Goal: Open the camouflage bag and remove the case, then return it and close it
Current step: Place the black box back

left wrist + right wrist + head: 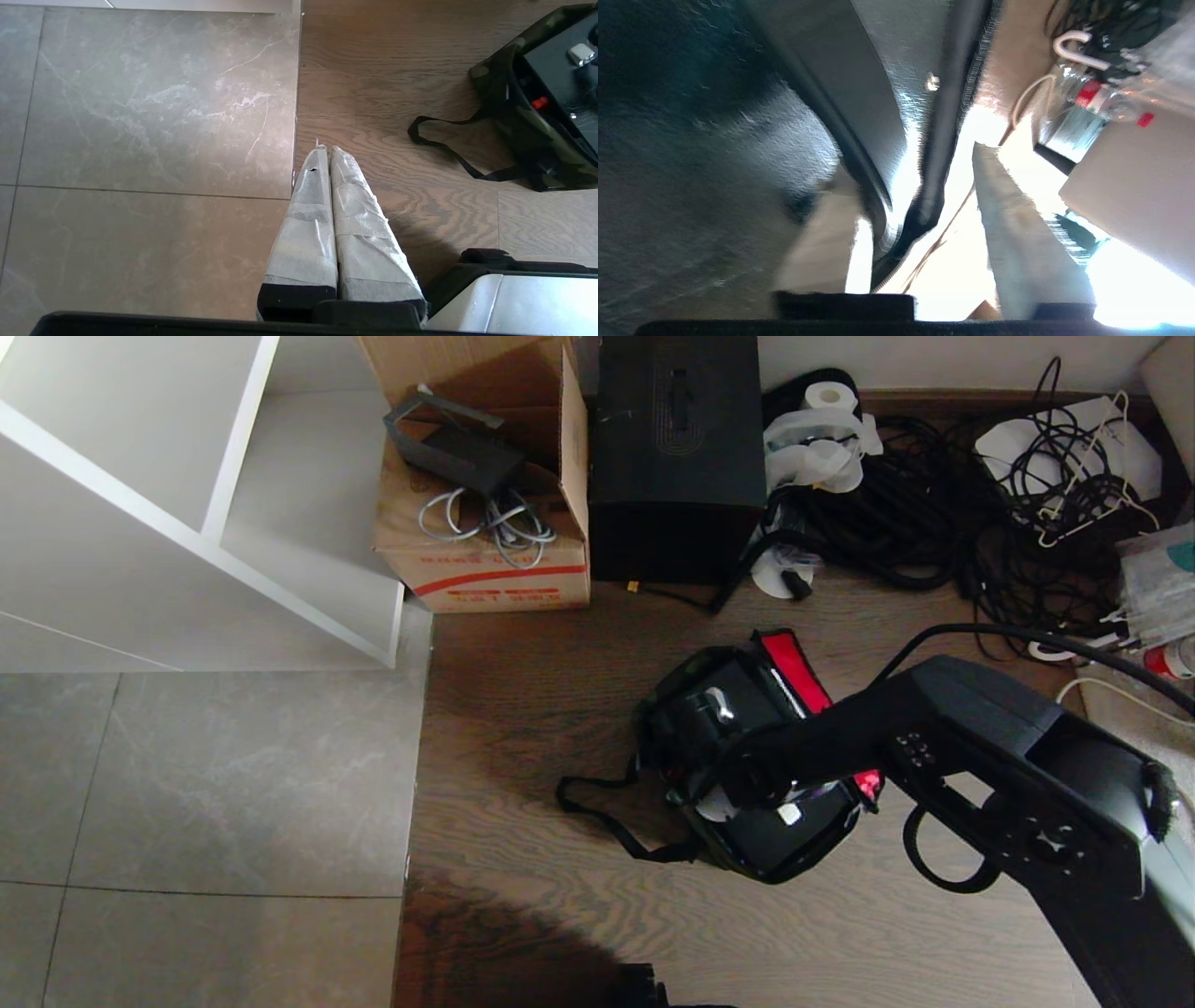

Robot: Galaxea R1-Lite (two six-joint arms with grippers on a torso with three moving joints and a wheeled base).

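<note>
Camouflage bag on wood floor beside grey tiles, right hand parted around its edge.

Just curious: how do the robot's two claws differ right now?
The left claw hangs over bare floor with fingers pressed together, empty; the right claw has fingers spread, straddling the zipper edge of the camouflage bag. Both have pale wrapped fingers.

case half-hidden by right arm | right gripper tips obscured
</note>
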